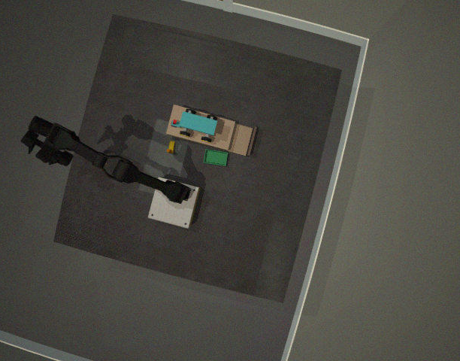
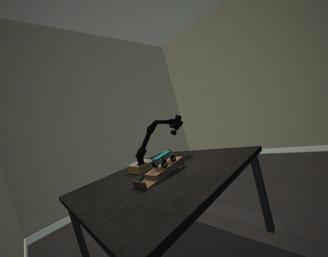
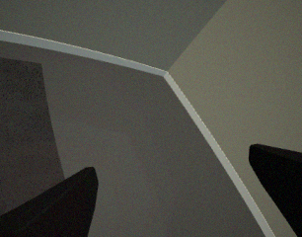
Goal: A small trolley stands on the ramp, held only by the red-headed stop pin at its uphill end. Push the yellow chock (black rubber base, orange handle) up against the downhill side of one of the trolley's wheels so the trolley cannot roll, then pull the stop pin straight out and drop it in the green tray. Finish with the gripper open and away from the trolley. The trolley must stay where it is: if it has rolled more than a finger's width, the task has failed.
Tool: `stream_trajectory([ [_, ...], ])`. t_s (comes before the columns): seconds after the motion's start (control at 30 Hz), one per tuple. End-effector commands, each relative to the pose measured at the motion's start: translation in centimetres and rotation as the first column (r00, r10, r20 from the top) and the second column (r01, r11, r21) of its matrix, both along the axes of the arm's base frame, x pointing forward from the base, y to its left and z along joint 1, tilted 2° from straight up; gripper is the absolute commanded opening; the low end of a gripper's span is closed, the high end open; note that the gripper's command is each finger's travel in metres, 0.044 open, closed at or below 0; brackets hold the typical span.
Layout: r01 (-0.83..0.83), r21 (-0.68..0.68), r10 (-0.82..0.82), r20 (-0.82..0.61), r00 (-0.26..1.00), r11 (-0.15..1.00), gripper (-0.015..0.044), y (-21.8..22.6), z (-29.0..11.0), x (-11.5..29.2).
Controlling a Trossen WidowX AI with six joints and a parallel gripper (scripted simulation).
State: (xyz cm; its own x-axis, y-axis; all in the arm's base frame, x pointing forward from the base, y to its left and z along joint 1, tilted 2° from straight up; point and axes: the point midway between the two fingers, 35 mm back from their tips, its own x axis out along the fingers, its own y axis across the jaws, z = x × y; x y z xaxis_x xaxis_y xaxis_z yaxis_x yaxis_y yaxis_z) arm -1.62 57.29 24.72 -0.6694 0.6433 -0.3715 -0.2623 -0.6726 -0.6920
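Hiding most of the chock, the ramp (image 2: pixel 164 168) in the exterior view leaves the pin (image 2: pixel 169 150) a mere red speck, and the tray (image 2: pixel 142 179) is half cut off behind the ramp's low end. From above, the chock (image 1: pixel 170 147) lies on the table (image 1: pixel 261 233) just beside the ramp's near edge, apart from the wheels; the trolley (image 1: pixel 199 123) sits on the ramp with the pin at its left end. The arm reaches high and far left, well apart from everything. The gripper (image 1: pixel 31 141) hangs released, grasping nothing; the wrist view shows only tabletop, floor, wall and dark fingertips.
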Motion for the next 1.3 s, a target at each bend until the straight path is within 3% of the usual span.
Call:
stream_trajectory([
  [0.0, 0.007, -0.008, -0.007, -0.004, 1.0, 1.0, 0.0374, 0.0, 0.0, 0.1],
  [0.23, 0.234, -0.309, -0.287, -0.14, 0.948, 0.922, 0.019, -2.0, -1.2, 4.3],
  [0.43, 0.379, -0.57, -0.567, -0.194, 0.8, 0.73, 0.019, -4.5, -2.3, 8.0],
  [0.63, 0.427, -0.776, -0.807, -0.171, 0.566, 0.464, 0.019, -7.5, -3.6, 11.4],
  [0.97, 0.279, -0.96, -0.998, 0.017, 0.054, -0.001, 0.019, -13.6, -6.0, 16.0],
  [1.27, -0.036, -0.959, -0.876, 0.273, -0.398, -0.282, 0.019, -20.0, -8.1, 18.9],
])
